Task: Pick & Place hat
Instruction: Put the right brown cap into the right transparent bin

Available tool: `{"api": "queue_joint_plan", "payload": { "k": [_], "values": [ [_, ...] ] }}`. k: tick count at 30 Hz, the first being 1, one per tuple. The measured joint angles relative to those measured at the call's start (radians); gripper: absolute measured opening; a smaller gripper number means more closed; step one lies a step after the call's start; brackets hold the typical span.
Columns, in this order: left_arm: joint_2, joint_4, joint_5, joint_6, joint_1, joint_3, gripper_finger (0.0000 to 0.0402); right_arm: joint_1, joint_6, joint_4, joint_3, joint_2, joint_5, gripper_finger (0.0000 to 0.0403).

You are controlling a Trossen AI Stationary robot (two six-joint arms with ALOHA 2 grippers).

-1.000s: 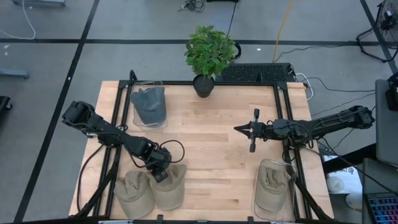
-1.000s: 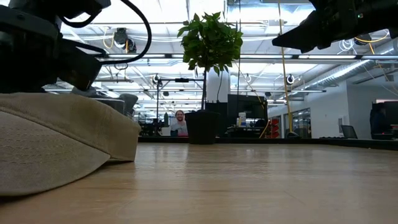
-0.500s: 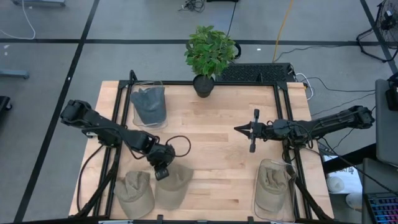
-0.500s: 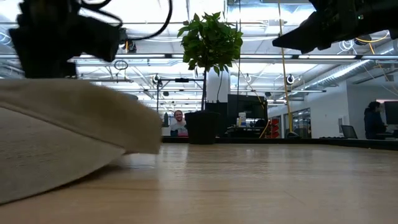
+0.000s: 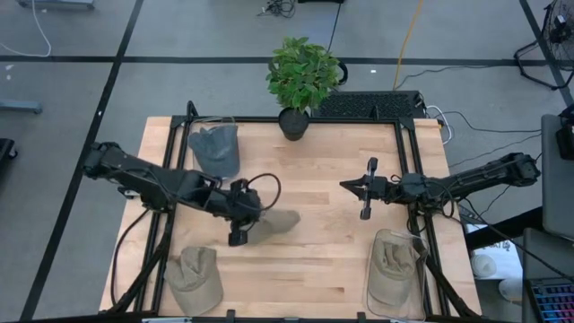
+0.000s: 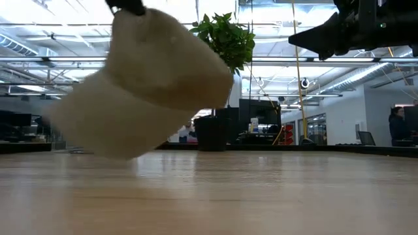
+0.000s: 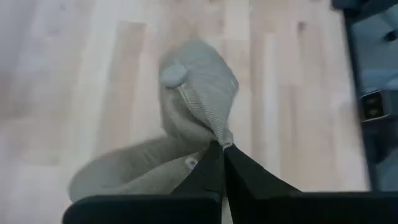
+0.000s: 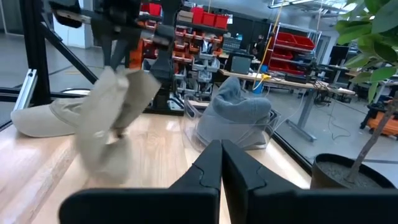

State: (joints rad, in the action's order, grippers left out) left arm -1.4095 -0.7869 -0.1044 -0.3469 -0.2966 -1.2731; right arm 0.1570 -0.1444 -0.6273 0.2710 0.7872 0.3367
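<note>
Tan cap [image 5: 272, 224] is pinched in the left gripper [image 5: 239, 222], hanging clear of the table [image 5: 332, 260]. Right gripper [image 5: 362, 190], pressed together, waits well apart.

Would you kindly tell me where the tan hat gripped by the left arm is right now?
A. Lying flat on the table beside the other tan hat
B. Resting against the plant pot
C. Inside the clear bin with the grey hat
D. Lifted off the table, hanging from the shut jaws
D: the left gripper has its jaws shut on the tan hat, which the low view shows hanging clear above the table.
</note>
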Motion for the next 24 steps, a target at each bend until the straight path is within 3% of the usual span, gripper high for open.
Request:
{"api": "queue_joint_plan", "payload": {
  "k": [4, 15, 24],
  "values": [
    [0.002, -0.006, -0.068, 0.065, 0.012, -0.032, 0.0001, 0.0, 0.0, 0.003, 0.0, 0.0, 0.0, 0.0],
    [0.067, -0.076, -0.084, 0.11, 0.049, -0.035, 0.0001, 0.0, -0.008, 0.015, 0.0, 0.0, 0.001, 0.0],
    [0.257, -0.147, -0.188, 0.118, 0.034, -0.034, 0.0001, 0.0, -0.016, 0.022, -0.001, 0.0, 0.002, 0.0]
  ]
}}
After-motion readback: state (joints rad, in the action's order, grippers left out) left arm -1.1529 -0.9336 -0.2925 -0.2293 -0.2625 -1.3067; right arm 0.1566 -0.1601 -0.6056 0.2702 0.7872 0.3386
